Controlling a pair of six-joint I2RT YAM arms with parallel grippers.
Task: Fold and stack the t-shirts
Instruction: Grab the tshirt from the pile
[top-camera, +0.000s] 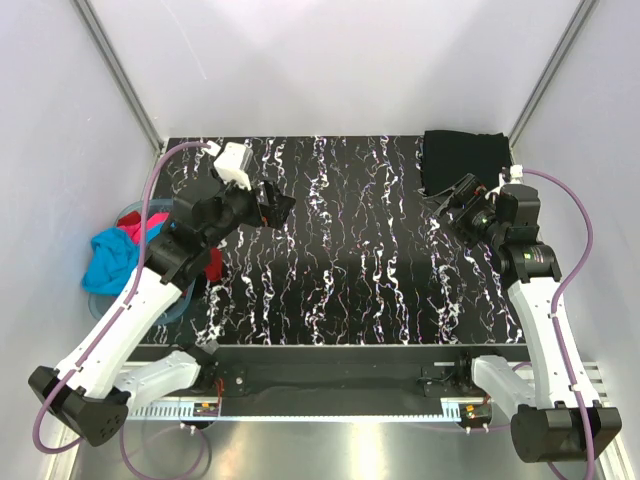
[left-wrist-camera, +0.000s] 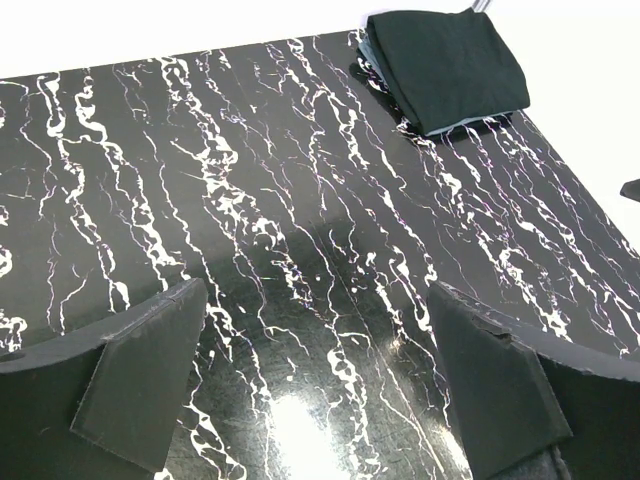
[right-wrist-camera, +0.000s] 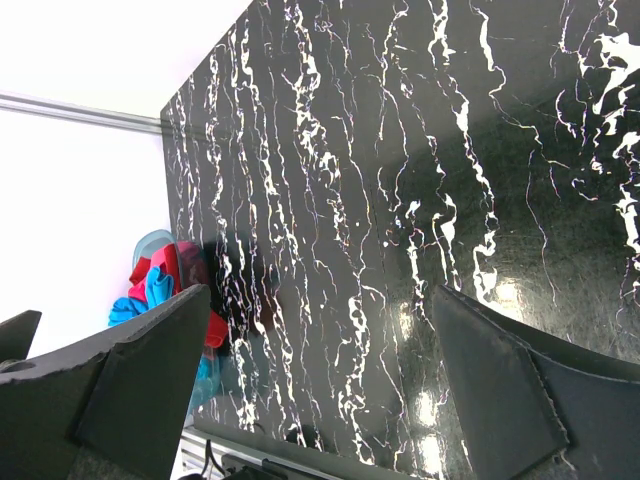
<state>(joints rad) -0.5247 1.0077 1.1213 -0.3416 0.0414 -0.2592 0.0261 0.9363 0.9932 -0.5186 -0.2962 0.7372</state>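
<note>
A folded black t-shirt (top-camera: 462, 160) lies at the table's far right corner, and it also shows in the left wrist view (left-wrist-camera: 450, 65). A turquoise t-shirt (top-camera: 108, 258), a magenta one (top-camera: 135, 232) and a red one (top-camera: 212, 265) are bunched in the tub at the left. My left gripper (top-camera: 280, 208) hangs open over the left part of the table, with only tabletop between its fingers (left-wrist-camera: 318, 295). My right gripper (top-camera: 452, 200) is open just in front of the black t-shirt, nothing in it (right-wrist-camera: 320, 295). The heap of coloured shirts (right-wrist-camera: 160, 285) shows beyond its left finger.
The black marble-patterned table (top-camera: 350, 260) is walled in by white panels at the back and both sides. A translucent pale-blue tub (top-camera: 165, 310) sits on the table at its left edge, partly under my left arm.
</note>
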